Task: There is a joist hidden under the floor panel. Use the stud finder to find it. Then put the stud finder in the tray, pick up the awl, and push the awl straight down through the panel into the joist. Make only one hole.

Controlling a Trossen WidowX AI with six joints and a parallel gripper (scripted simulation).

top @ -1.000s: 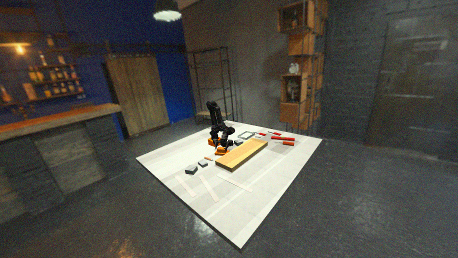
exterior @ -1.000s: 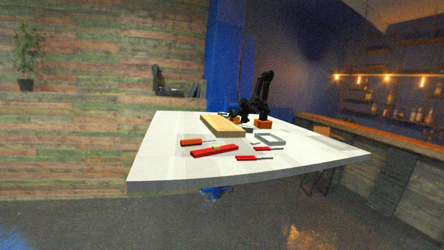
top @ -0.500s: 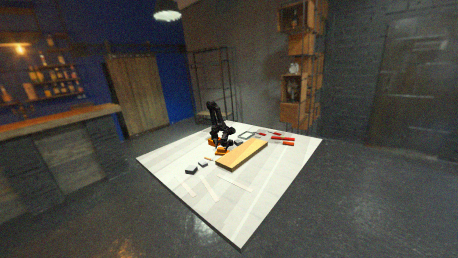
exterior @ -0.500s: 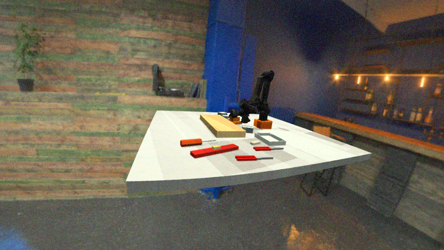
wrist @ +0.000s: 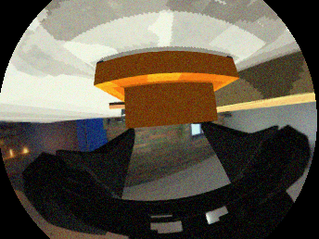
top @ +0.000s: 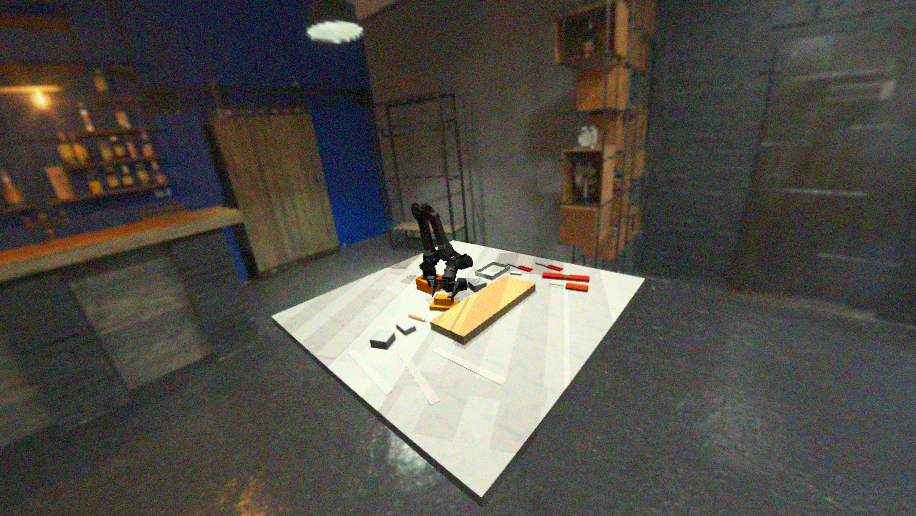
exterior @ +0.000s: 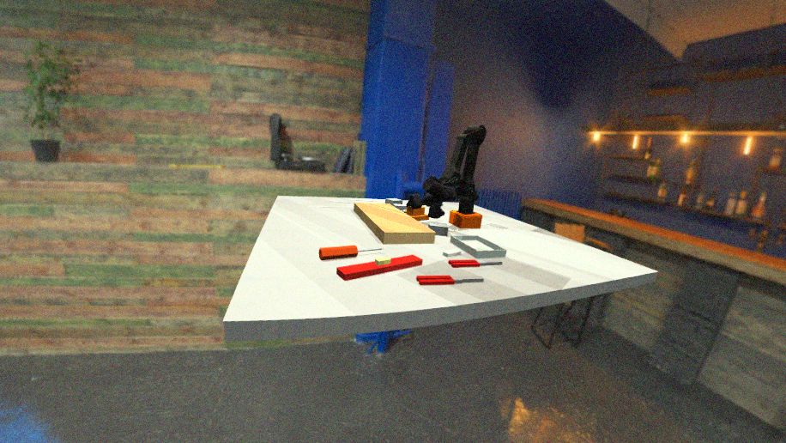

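The orange stud finder [top: 441, 307] [exterior: 416, 212] [wrist: 171, 104] sits on the table beside the panel's near-left end, its raised grip block upward. My gripper [top: 442, 296] [exterior: 425, 207] [wrist: 169, 127] is open and empty. Its fingertips are at the grip block, one toward each side in the wrist view; whether they touch it cannot be told. The wooden floor panel [top: 490, 307] [exterior: 393, 222] lies flat; no joist or hole shows. The awl [top: 416, 317], with a light orange handle, lies near the panel's end. The grey tray [top: 483, 275] [exterior: 492, 253] is empty.
Dark grey blocks [top: 382, 341] [top: 405, 328] lie near the awl, and another block [top: 476, 283] is between stud finder and tray. A red level [top: 566, 277] [exterior: 379, 268], an orange-handled screwdriver [top: 576, 287] [exterior: 338, 252] and red-handled tools [exterior: 435, 280] [exterior: 464, 263] lie past the panel. Thin strips [top: 471, 366] lie flat.
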